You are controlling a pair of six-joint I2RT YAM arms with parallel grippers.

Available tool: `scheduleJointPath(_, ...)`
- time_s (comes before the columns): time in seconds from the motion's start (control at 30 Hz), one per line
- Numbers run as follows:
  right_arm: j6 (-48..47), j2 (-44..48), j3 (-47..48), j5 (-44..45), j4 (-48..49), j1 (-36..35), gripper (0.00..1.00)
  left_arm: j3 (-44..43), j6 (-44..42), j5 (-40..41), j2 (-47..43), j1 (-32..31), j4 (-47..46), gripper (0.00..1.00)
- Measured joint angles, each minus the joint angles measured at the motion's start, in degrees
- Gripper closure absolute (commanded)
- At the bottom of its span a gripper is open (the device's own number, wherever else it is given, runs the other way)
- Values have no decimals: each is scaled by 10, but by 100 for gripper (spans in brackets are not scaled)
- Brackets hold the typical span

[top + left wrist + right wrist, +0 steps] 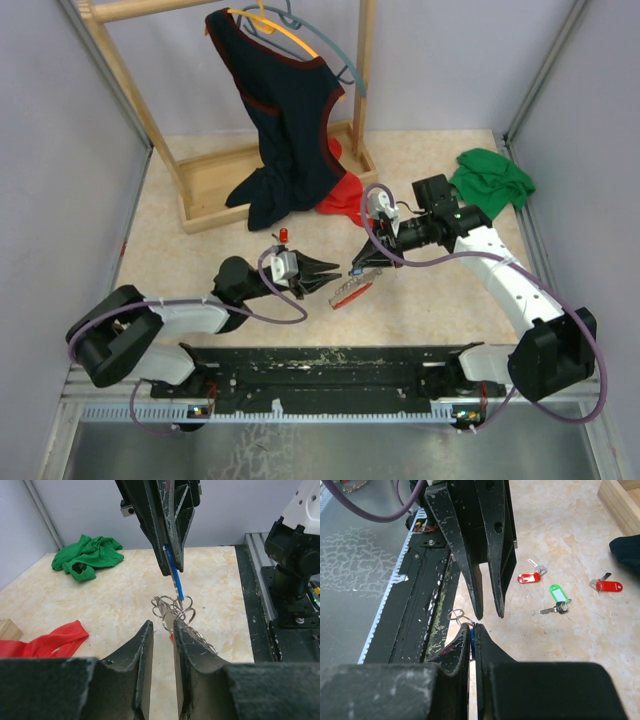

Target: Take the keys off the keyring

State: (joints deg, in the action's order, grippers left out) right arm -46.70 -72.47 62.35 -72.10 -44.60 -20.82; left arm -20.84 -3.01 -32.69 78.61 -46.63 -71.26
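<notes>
My right gripper [473,626] is shut on the blue key [471,639], which hangs from its tips in the left wrist view [175,582]. The keyring [176,611], a bunch of silvery rings with a chain-like strip [202,639], dangles from that key well above the table [350,292]. My left gripper [162,627] faces the right one tip to tip, open by a narrow gap with nothing in it. The rings hang beyond its fingertips. Two red keys [527,577] [607,585] and a green key [557,597] lie loose on the table.
A green cloth [490,180] lies at the back right and a red cloth [345,197] by the wooden rack [215,190], where a dark garment [285,130] hangs. One red key [283,236] lies behind the left arm. The black base rail [330,365] runs along the near edge.
</notes>
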Motion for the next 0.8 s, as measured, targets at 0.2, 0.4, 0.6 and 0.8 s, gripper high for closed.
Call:
scheduleJointPath(0.2, -3, 0, 0, -2, 0, 0, 100, -38, -42, -32, 21, 0, 55, 73)
scheduleJointPath(0.4, -3, 0, 0, -4, 0, 0, 100, -49, -48, -65, 46, 0, 75, 71)
scheduleJointPath(0.6, -3, 0, 0, -4, 0, 0, 100, -54, -41, -90, 62, 0, 74, 68)
scheduleJointPath(0.8, -3, 0, 0, -5, 0, 0, 100, -62, -22, -98, 75, 0, 70, 68)
